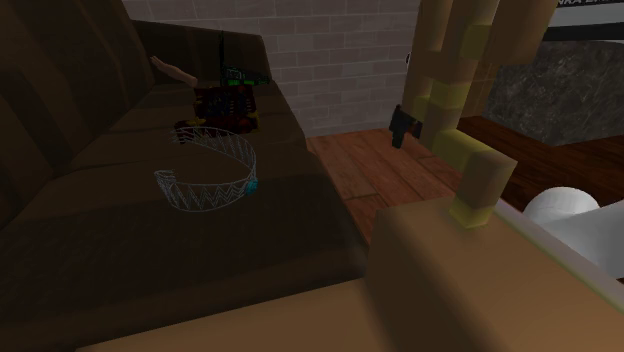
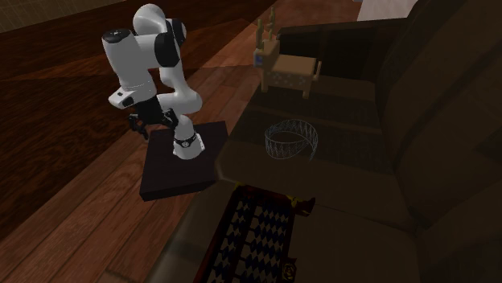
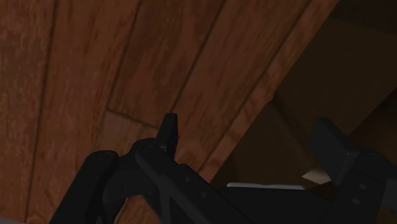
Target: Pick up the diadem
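Nearest, the claw [image 3: 247, 127] hangs fingers apart over floorboards [image 3: 95, 63], empty. Reaching looks not yet begun; it must swing across to the diadem [image 1: 228, 192] on the sofa [image 1: 100, 260].

A dark brown sofa [image 1: 120, 250] is standing before a pale brick wall [image 1: 330, 50], reddish wooden floorboards [image 1: 370, 170] are running beside it, and dim light is leaving everything shadowed.

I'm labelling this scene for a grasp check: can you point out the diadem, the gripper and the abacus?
diadem [image 1: 212, 195]: shoulder view, on its near lattice band.
gripper [image 3: 247, 127]: wrist view, midway between its open fingertips.
abacus [image 2: 253, 237]: second exterior view, on its bead rows.
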Robot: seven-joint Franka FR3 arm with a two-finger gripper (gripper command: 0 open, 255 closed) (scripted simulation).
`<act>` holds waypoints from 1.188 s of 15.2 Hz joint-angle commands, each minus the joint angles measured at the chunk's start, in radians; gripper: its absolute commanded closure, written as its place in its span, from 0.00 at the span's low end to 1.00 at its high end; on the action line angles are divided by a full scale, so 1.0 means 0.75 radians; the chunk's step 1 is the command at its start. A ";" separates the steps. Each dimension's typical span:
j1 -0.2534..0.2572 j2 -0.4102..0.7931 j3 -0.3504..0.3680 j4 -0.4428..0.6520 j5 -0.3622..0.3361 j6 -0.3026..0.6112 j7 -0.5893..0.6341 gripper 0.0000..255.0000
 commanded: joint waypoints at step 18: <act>0.143 0.543 0.400 0.598 0.152 -0.051 0.443 0.00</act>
